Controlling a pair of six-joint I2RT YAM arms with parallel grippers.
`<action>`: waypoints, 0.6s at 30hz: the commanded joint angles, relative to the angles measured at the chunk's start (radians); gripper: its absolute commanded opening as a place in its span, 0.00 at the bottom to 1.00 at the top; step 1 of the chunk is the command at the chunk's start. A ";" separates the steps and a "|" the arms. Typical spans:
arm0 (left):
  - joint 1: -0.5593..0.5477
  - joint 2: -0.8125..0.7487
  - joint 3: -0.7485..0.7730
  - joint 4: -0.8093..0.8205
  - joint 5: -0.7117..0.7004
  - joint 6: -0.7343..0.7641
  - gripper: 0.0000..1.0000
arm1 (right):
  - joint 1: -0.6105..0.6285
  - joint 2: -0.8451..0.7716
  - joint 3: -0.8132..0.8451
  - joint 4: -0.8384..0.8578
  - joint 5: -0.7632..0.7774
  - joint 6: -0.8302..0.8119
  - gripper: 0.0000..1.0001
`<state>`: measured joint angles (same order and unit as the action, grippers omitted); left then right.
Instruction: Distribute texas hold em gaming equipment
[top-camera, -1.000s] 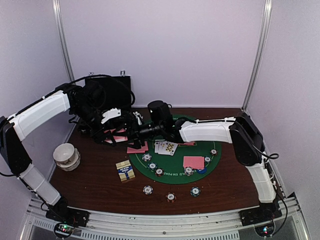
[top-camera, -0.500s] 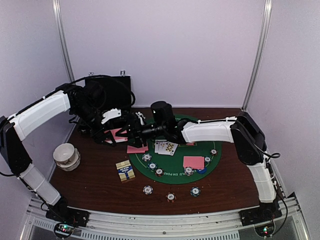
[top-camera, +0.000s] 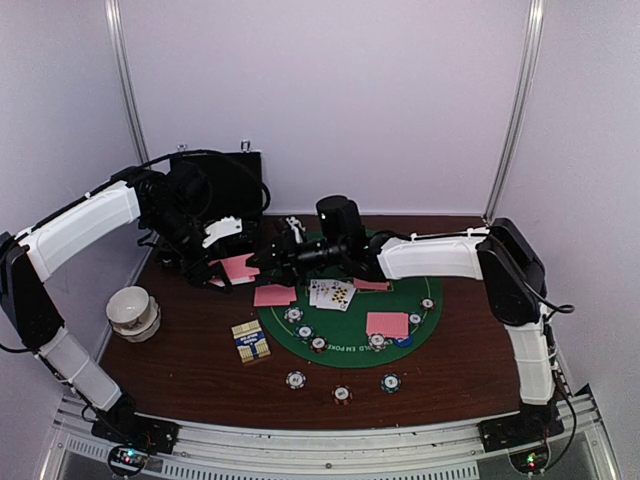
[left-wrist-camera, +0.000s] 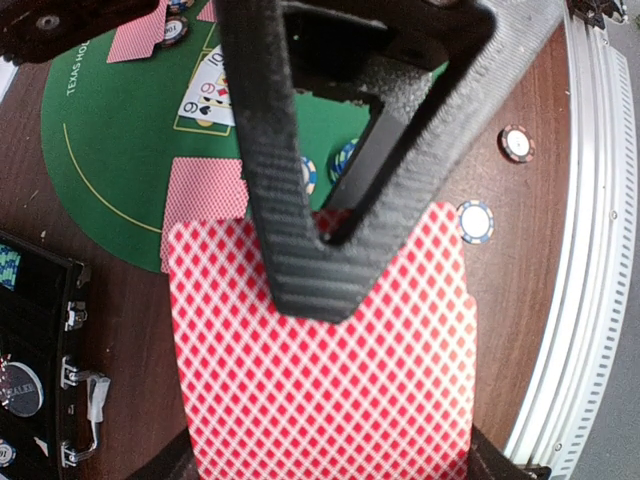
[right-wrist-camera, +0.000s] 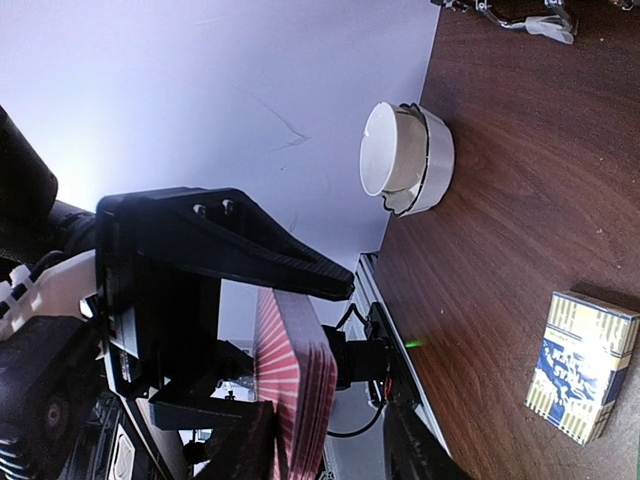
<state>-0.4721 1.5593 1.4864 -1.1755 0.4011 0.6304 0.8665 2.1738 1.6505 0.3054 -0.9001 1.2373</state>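
Observation:
My left gripper (top-camera: 225, 262) is shut on a deck of pink-backed cards (top-camera: 238, 267) and holds it above the table's left rear; in the left wrist view a finger of my right gripper is over the deck's top card (left-wrist-camera: 330, 400). My right gripper (top-camera: 268, 255) is open at the deck's free end; in the right wrist view the deck (right-wrist-camera: 295, 390) stands edge-on between its two spread fingers. Face-up cards (top-camera: 332, 294), pink cards (top-camera: 387, 323) and several chips (top-camera: 305, 332) lie on the green mat (top-camera: 350, 330). Three chips (top-camera: 342, 394) lie in front of the mat.
A pink card (top-camera: 275, 295) lies at the mat's left edge. A blue-and-yellow card box (top-camera: 250, 341) lies left of the mat. The white bowl (top-camera: 133, 310) stands at the left edge. The black case (top-camera: 215, 185) stands open at the back left.
My right gripper has shifted back and a little right along the deck's end. The deck in my left gripper shows more fully. The cards and chips on the table have not moved.

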 joint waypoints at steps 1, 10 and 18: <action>0.003 -0.018 0.017 0.020 0.022 0.005 0.00 | -0.015 -0.075 -0.030 -0.022 0.020 -0.009 0.37; 0.003 -0.008 0.020 0.021 0.019 0.004 0.00 | -0.014 -0.120 -0.052 -0.031 0.020 -0.016 0.25; 0.003 -0.004 0.025 0.021 0.011 0.004 0.00 | 0.002 -0.102 -0.047 0.055 -0.011 0.059 0.23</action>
<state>-0.4721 1.5597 1.4864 -1.1759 0.4011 0.6304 0.8585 2.1014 1.6085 0.2882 -0.8909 1.2491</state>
